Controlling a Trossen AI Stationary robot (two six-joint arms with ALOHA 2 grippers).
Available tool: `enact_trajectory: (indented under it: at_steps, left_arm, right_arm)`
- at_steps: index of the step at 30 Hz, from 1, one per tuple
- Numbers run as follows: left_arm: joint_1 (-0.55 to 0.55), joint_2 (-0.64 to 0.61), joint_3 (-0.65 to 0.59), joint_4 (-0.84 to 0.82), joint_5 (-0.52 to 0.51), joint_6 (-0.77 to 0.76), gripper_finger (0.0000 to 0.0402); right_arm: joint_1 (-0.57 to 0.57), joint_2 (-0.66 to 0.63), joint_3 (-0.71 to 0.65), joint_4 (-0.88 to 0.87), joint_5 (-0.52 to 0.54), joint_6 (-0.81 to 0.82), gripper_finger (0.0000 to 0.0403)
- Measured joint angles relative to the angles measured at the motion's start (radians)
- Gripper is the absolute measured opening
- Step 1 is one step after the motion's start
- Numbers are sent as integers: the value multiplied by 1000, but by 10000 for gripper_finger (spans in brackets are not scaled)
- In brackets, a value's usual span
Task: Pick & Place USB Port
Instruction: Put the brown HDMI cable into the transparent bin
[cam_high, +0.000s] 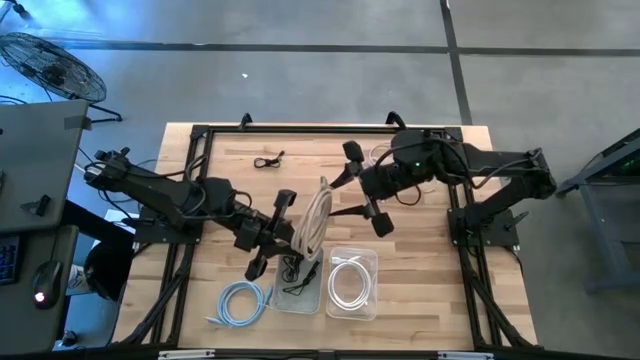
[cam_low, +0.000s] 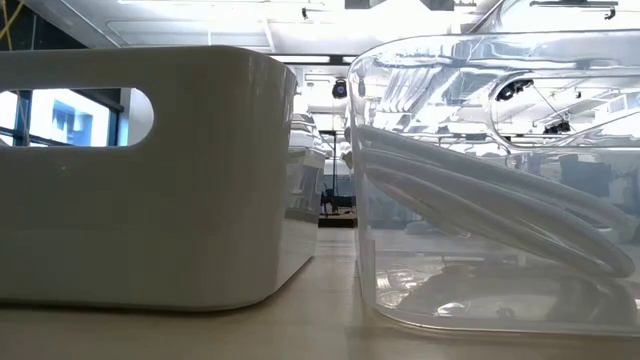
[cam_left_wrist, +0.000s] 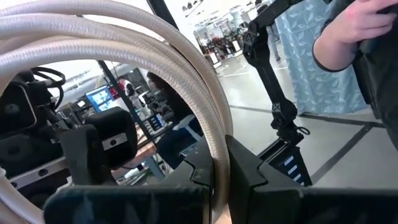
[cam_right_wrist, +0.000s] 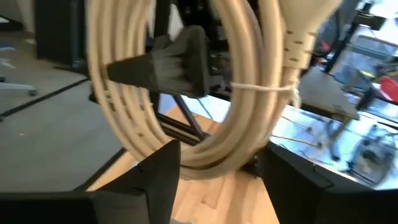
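Beige coiled cable (cam_high: 315, 215) held above table centre, over the bins | left gripper (cam_high: 285, 222) clamped on the coil | right gripper (cam_high: 365, 190) spread wide beside it | white bin (cam_low: 150, 170) and clear bin (cam_low: 500, 180) on wooden table (cam_high: 420, 260)

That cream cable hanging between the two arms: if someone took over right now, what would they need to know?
Left gripper: shut on the coiled cream cable, held above the table.
Right gripper: open, fingers on either side of the same coil, not gripping.
Clear bin holds a white cable; the white bin beside it holds a dark cable. Blue cable lies loose on the table.
Left to do: the cream cable is not yet placed anywhere.
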Motion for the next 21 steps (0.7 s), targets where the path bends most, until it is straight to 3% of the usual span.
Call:
enact_trajectory:
  at_steps: [8, 14, 21]
  left_arm:
    - [-1, 0, 0, -5, 4, 3, 10]
    - [-1, 0, 0, -23, 4, 15, 10]
    - [-1, 0, 0, -23, 2, 12, 11]
  right_arm:
    - [0, 0, 0, 29, -60, 31, 141]
    - [0, 0, 0, 30, -76, 38, 33]
    - [1, 0, 0, 36, -69, 57, 28]
